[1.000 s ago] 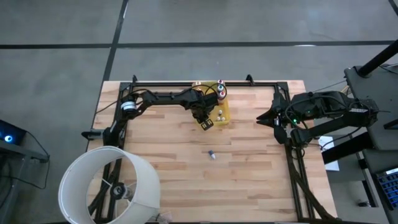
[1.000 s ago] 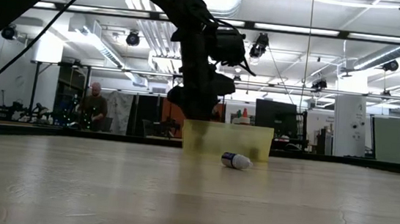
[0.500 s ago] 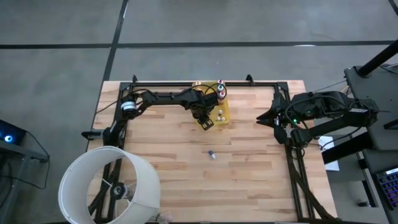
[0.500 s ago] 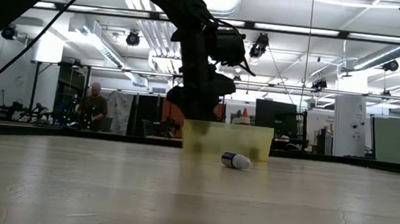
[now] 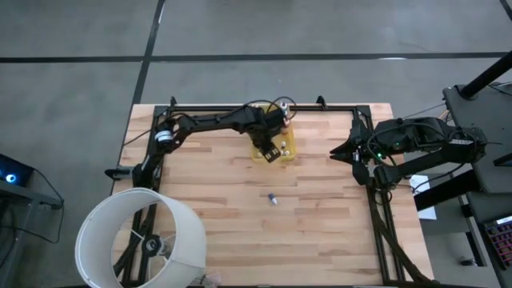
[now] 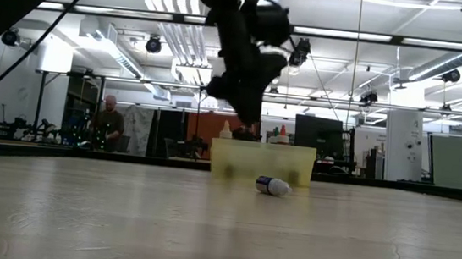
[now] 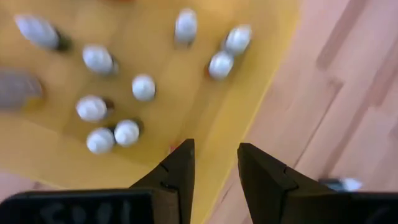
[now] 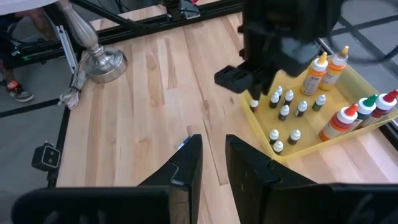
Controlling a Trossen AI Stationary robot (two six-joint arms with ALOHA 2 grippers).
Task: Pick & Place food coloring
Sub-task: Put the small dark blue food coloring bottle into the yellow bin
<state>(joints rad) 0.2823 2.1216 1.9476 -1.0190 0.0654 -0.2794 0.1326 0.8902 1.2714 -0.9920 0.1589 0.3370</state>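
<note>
Presently the left gripper (image 5: 272, 154), fingers slightly parted and empty, hovers above the translucent yellow rectangular tray (image 5: 289, 152) holding tiny white-capped food coloring bottles (image 7: 143, 87).

Left gripper (image 5: 270, 152) over yellow tray (image 5: 289, 150) at table's far edge. One small bottle (image 5: 273, 198) lies alone mid-table (well apart from tray). Right gripper (image 5: 335, 152) waits at right edge.

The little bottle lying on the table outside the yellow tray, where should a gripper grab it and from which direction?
The stray bottle lies on its side on the bare wooden table, apart from the yellow tray. Probably best to come straight down and close the fingers across its rounded body, near the middle, not end to end. The left gripper is closest, over the tray.
</note>
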